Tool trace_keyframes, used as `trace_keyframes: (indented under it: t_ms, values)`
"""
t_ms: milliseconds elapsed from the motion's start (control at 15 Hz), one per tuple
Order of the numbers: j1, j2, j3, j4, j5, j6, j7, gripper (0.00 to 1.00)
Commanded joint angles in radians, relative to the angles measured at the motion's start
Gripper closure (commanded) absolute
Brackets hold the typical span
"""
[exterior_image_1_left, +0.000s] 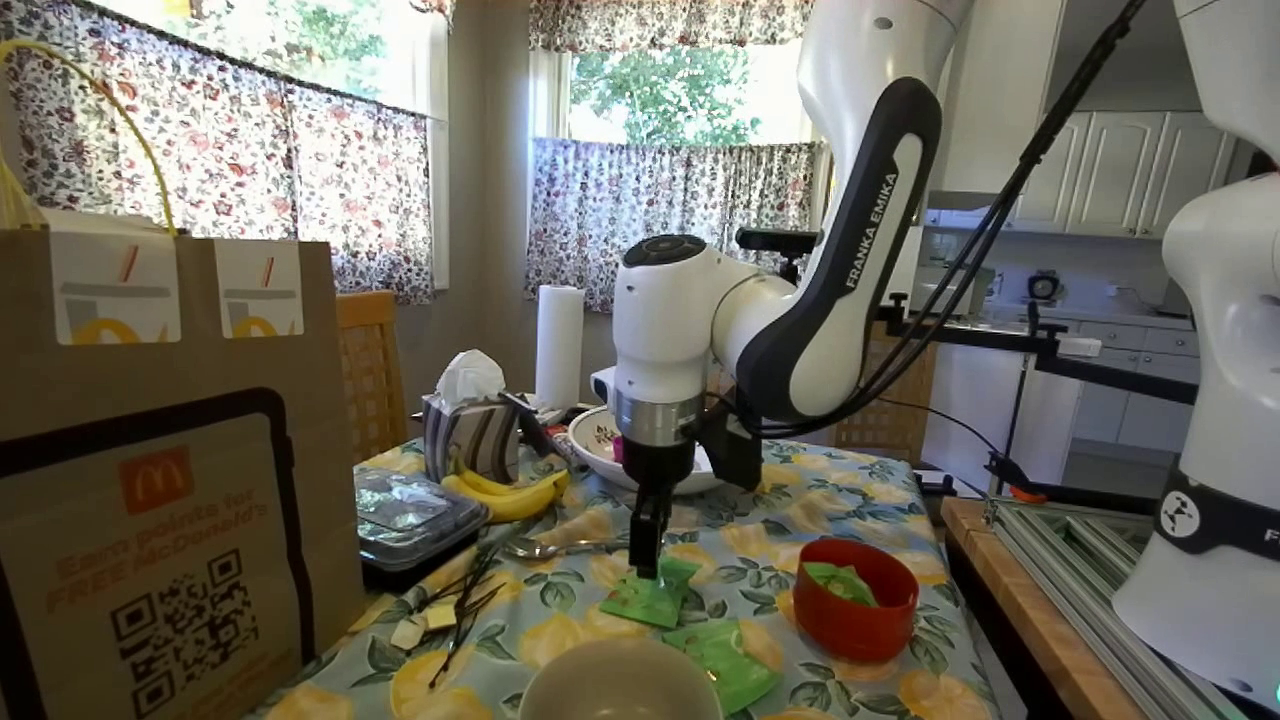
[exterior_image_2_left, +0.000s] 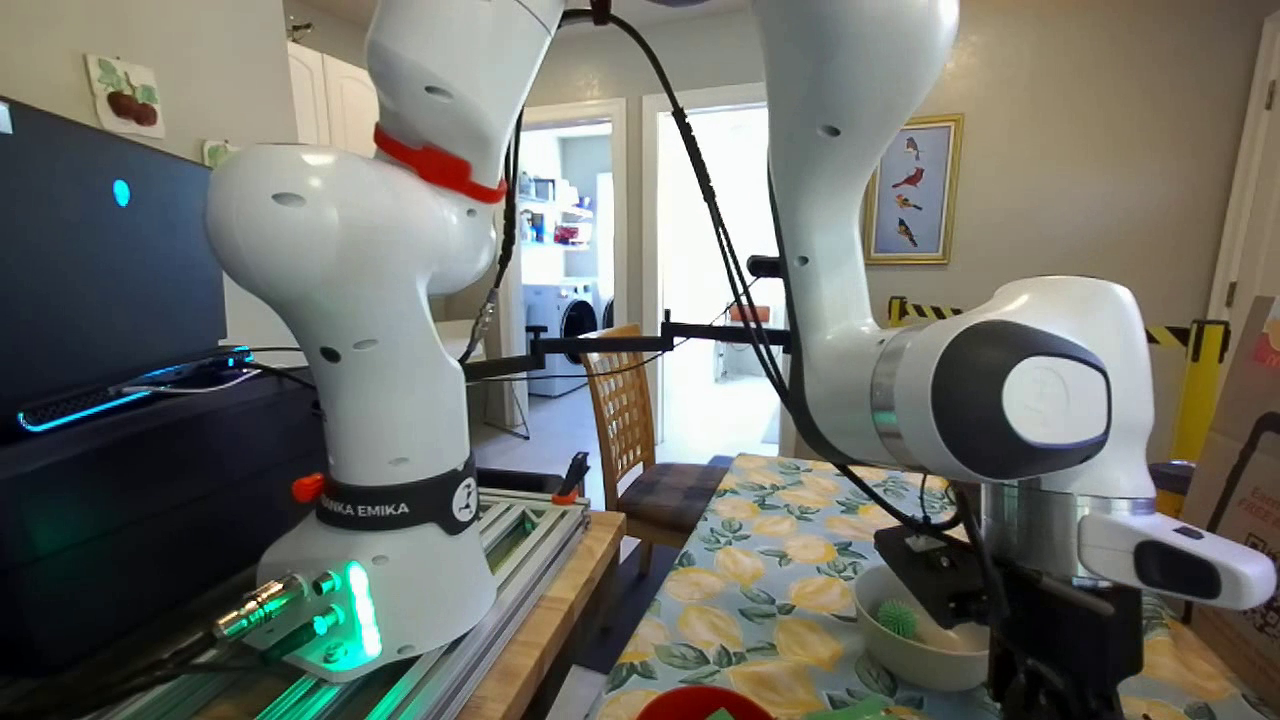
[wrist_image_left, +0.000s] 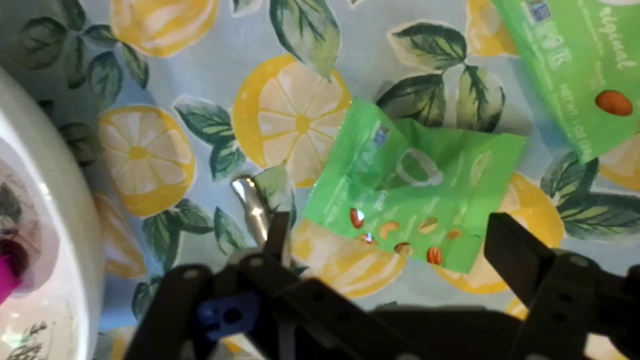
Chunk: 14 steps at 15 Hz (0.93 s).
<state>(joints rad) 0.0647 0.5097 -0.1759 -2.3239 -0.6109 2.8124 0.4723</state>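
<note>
My gripper (wrist_image_left: 390, 237) is open and points down, its fingers on either side of a green nut packet (wrist_image_left: 420, 175) on the lemon-print tablecloth. In an exterior view the gripper (exterior_image_1_left: 648, 560) is right over that packet (exterior_image_1_left: 655, 600); touching or just above, I cannot tell. A second green packet (wrist_image_left: 580, 75) lies beside it and also shows in an exterior view (exterior_image_1_left: 728, 660). A red bowl (exterior_image_1_left: 855, 620) holds another green packet (exterior_image_1_left: 842, 582). The metal handle of a spoon (wrist_image_left: 250, 202) lies by the left finger. In an exterior view the fingertips are out of frame.
A white bowl (wrist_image_left: 70, 200) with a pink thing stands left in the wrist view. A beige bowl (exterior_image_2_left: 925, 665) holds a green spiky ball (exterior_image_2_left: 897, 618). Bananas (exterior_image_1_left: 510, 495), a clear-lidded box (exterior_image_1_left: 415, 510), a tissue box (exterior_image_1_left: 470, 435) and a paper bag (exterior_image_1_left: 180, 500) stand about.
</note>
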Motion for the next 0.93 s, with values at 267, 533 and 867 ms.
trace_keyframes:
  t_ms: [267, 533, 867]
  values:
    - [-0.026, 0.089, 0.021, 0.043, 0.240, 0.090, -0.263, 0.26]
    - [-0.035, 0.110, 0.033, 0.063, 0.307, 0.080, -0.338, 0.58]
    - [-0.039, 0.121, 0.043, 0.086, 0.340, 0.048, -0.397, 0.95]
